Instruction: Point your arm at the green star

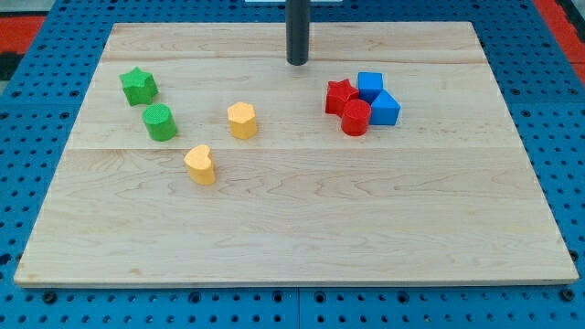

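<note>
Barely started from where I'm standing: the rod's tip (298, 62) sits up at 12 o'clock on the wooden board (292, 228), no jaws on it to open or close, well apart from the green star (138, 85) at 10 o'clock, so the whole sweep left remains.

We can read no text, label, brand, number or sign anywhere on the board, blocks, rod or bench.
</note>
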`<state>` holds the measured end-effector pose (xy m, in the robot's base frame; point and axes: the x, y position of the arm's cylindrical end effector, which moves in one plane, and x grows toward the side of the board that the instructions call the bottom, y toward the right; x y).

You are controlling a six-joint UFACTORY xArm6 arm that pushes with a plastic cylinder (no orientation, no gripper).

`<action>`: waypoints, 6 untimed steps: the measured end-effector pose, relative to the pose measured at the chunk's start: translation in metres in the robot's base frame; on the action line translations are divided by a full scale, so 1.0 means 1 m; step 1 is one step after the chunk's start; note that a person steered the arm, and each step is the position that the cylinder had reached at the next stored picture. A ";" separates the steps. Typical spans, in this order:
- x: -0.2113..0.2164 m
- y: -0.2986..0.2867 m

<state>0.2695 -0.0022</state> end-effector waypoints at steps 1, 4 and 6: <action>-0.005 -0.012; -0.018 -0.106; -0.013 -0.165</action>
